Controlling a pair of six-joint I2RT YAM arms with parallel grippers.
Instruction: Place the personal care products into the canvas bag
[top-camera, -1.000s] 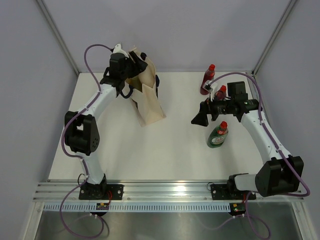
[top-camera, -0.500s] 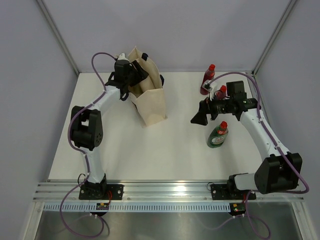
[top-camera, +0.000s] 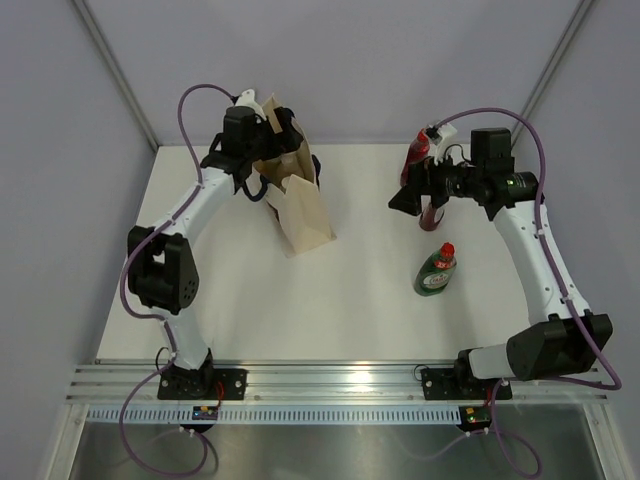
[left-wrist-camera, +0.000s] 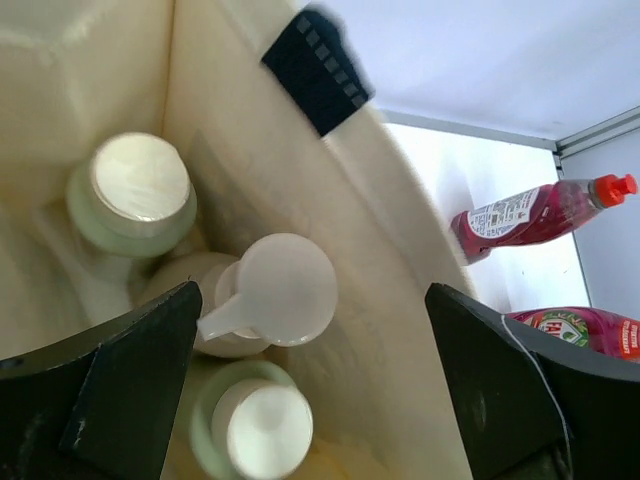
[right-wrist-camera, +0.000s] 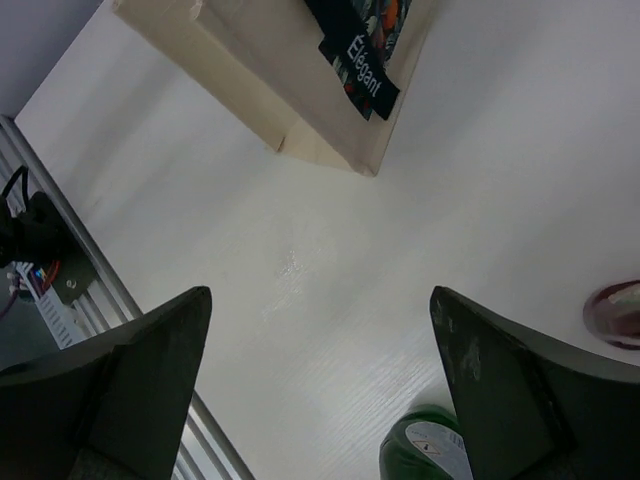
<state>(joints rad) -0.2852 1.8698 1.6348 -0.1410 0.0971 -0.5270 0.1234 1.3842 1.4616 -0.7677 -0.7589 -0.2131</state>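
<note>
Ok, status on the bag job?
Left gripper open at canvas bag mouth. Right gripper open, empty. Inside: sage bottle, pump bottle, second sage bottle. Red soap bottle outside, clear of bag.

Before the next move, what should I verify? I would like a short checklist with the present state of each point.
1. Products inside canvas bag: ok; green bottle, second green bottle and spouted-cap bottle stand inside.
2. Left gripper empty: ok, open above them.
3. Right gripper empty: ok, open over table.
4. Bag standing: ok.
5. Left gripper clear of bag rim: cannot tell.
</note>
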